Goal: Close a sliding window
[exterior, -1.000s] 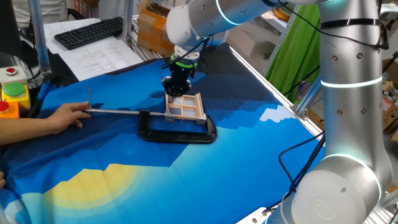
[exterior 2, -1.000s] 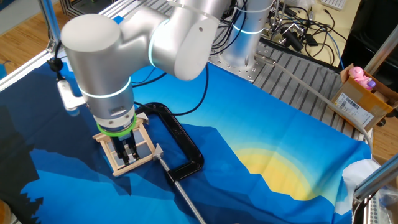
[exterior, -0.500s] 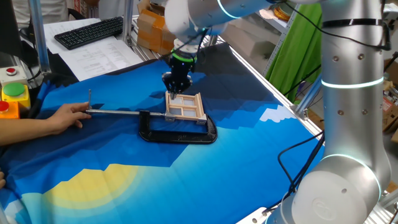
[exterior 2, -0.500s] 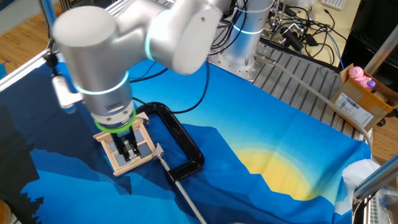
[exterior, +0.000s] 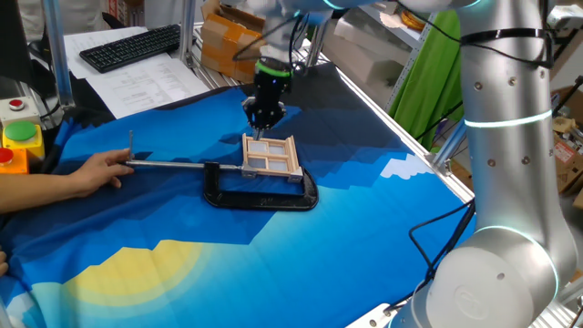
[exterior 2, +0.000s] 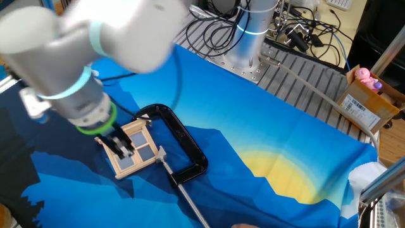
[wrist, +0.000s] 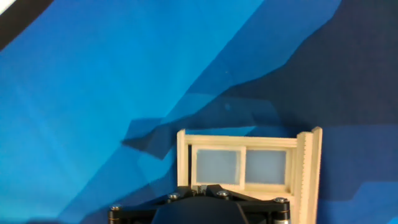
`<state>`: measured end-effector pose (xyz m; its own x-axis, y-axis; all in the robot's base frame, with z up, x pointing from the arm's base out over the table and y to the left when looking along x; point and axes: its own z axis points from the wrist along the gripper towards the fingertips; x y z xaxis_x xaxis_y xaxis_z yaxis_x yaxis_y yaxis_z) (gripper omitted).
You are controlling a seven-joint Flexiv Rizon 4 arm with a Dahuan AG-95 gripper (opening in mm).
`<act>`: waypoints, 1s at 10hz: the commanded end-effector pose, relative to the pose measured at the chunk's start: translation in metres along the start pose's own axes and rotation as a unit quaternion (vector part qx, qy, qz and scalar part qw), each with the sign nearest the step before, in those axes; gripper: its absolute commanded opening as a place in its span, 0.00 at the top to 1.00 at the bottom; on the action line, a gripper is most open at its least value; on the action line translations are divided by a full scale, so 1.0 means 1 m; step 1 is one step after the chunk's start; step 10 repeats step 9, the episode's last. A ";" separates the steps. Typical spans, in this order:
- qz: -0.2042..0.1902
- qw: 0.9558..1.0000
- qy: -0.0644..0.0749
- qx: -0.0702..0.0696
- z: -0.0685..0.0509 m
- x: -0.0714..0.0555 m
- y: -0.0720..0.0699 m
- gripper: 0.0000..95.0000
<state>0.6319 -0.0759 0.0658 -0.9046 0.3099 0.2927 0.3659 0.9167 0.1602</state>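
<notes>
The sliding window (exterior: 271, 157) is a small pale wooden frame with four panes. It lies flat on the blue cloth, held in a black clamp (exterior: 260, 196) with a long metal rod (exterior: 168, 164). My gripper (exterior: 264, 122) hangs just above the window's far end with its fingers together and nothing between them. In the other fixed view the gripper (exterior 2: 122, 147) is over the window's (exterior 2: 147, 151) left part. In the hand view the fingertips (wrist: 208, 186) sit at the bottom edge, and the window (wrist: 249, 142) lies below them.
A person's hand (exterior: 86, 173) rests on the end of the rod at the left. A box with red and yellow buttons (exterior: 18, 137) and a keyboard (exterior: 132, 46) lie beyond the cloth. A cardboard box (exterior 2: 367, 101) stands at the right.
My gripper has lifted off the window and moved up and back toward its far end. The window, the clamp and the hand have stayed in place.
</notes>
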 end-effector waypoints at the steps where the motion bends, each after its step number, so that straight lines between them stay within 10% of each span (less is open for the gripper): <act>1: -0.026 1.000 0.000 -0.003 -0.026 0.028 -0.005 1.00; 10: -0.026 0.998 -0.054 0.037 -0.030 0.079 -0.008 1.00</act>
